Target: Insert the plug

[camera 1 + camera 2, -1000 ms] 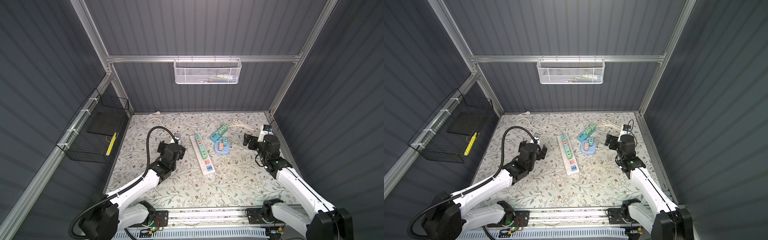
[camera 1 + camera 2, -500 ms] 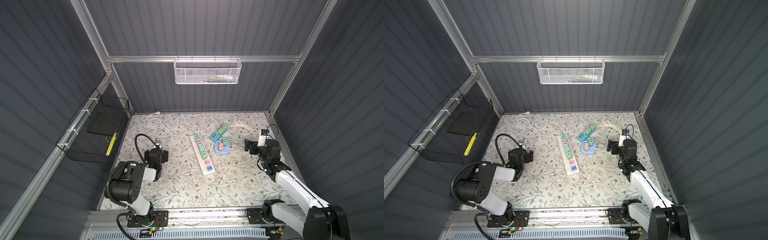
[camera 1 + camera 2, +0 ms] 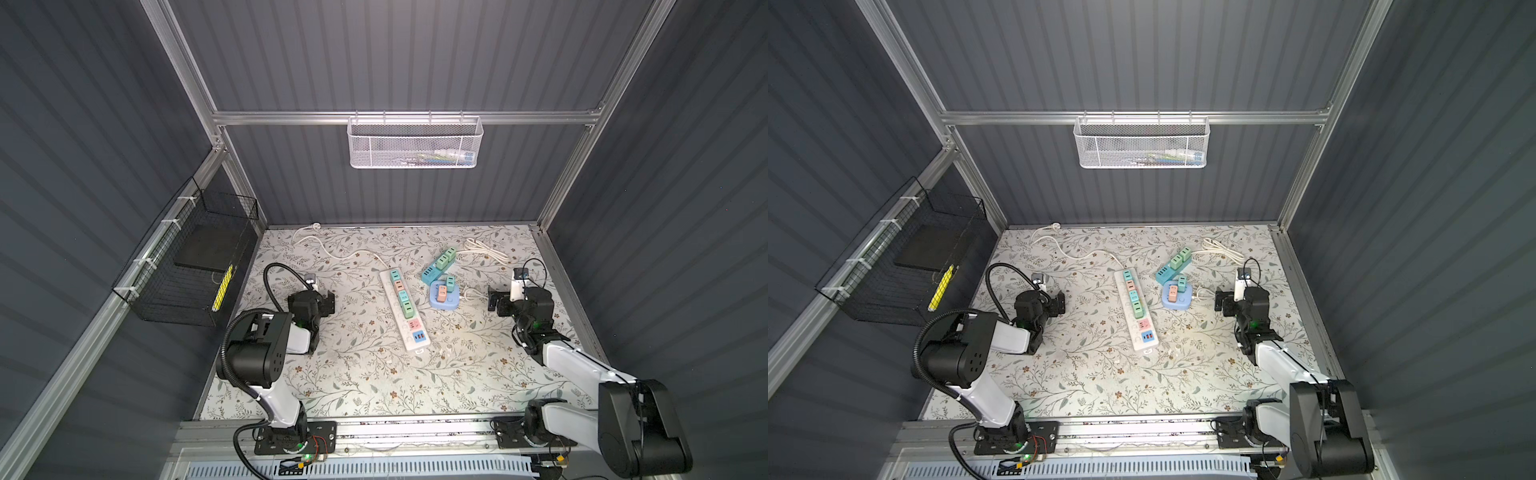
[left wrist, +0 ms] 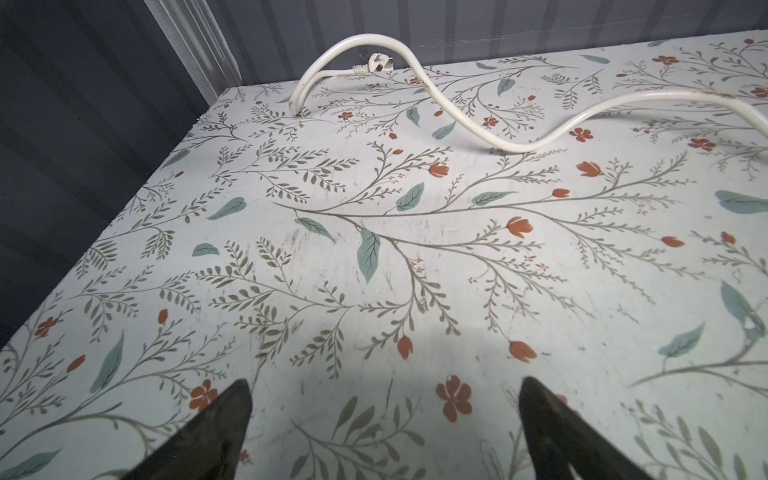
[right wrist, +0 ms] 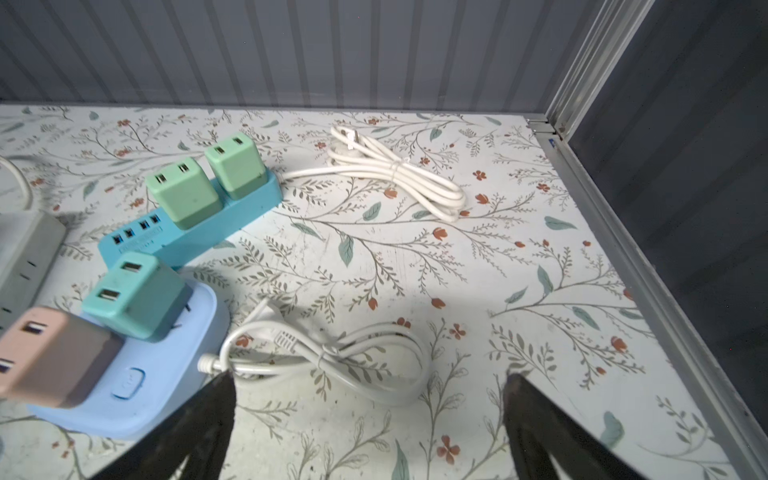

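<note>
A long white power strip (image 3: pixel 405 309) (image 3: pixel 1137 309) lies mid-table with several coloured adapters plugged into it. Its white cable runs to a loose white plug (image 3: pixel 316 225) (image 4: pixel 379 64) by the back wall. A teal strip (image 3: pixel 438 266) (image 5: pixel 189 232) and a light blue square socket (image 3: pixel 444 298) (image 5: pixel 158 374) lie right of it, each carrying adapters. My left gripper (image 3: pixel 328 301) (image 3: pixel 1061 302) (image 4: pixel 384 381) hangs open and empty over bare table, left of the white strip. My right gripper (image 3: pixel 494 299) (image 3: pixel 1220 301) (image 5: pixel 370 375) is open and empty beside the blue socket's tied cable (image 5: pixel 332 357).
Another tied cable bundle (image 3: pixel 486 249) (image 5: pixel 399 174) lies at the back right. A black wire basket (image 3: pixel 191 266) hangs on the left wall and a white mesh basket (image 3: pixel 413 143) on the back wall. An aluminium frame rail (image 5: pixel 615 232) borders the table's right edge.
The left arm has folded back toward its base, drawing its gripper slightly left. The right gripper has drawn back a little toward the near edge. Both stay open.
</note>
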You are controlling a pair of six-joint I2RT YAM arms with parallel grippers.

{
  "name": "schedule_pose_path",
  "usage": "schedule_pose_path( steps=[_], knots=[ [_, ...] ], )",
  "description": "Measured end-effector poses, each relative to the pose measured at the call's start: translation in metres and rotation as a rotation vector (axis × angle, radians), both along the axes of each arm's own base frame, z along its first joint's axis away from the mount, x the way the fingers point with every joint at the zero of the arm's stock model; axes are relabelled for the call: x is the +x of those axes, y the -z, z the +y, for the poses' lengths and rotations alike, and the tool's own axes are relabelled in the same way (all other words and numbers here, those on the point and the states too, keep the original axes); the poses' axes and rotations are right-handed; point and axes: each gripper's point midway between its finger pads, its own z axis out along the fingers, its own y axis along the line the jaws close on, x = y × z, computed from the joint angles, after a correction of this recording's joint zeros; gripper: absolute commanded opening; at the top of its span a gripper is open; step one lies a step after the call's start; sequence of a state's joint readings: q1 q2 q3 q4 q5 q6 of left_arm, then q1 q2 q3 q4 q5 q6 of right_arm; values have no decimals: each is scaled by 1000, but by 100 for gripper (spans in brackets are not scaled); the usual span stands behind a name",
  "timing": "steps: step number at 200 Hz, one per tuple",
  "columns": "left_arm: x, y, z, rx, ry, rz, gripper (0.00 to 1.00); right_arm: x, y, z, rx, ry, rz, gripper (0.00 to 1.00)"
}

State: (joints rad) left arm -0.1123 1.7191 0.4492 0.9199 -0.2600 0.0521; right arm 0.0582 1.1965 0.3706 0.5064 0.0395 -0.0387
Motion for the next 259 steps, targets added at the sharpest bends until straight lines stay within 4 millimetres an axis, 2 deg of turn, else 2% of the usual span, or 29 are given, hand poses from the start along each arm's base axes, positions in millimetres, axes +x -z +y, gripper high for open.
schedule_pose_path(
  steps=[24,72,125,174,259],
  knots=[
    [0,0,0,-3,-1,0,100,-1,4,-5,-30,11,-38,99],
    [0,0,0,-5,1,0,100,14,9,-8,-20,25,-87,99],
    [0,0,-1,-5,2,-1,100,20,15,-48,32,204,-118,99],
    [0,0,-1,-5,2,-1,100,23,4,-50,52,222,-167,99],
    [0,0,-1,-5,2,-1,100,23,3,-51,52,225,-173,99]
  ],
)
